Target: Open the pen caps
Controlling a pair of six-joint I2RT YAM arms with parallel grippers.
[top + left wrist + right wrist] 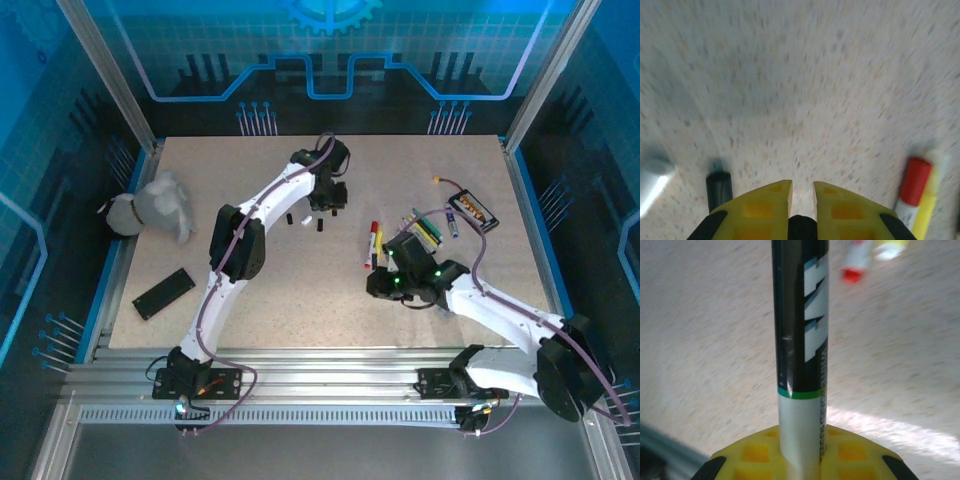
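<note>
Firmly, right tool (802, 436) clamps pen (800, 340) — print sharp, partly readable — left tool (802, 189) closed to slit.

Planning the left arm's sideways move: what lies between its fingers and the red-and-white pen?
Only bare tabletop lies between the left fingers and the red-and-white pen, as the left wrist view shows.

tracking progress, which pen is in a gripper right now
The dark pen with a green ring, pinched in the right gripper; the red and yellow pens lie on the table.
</note>
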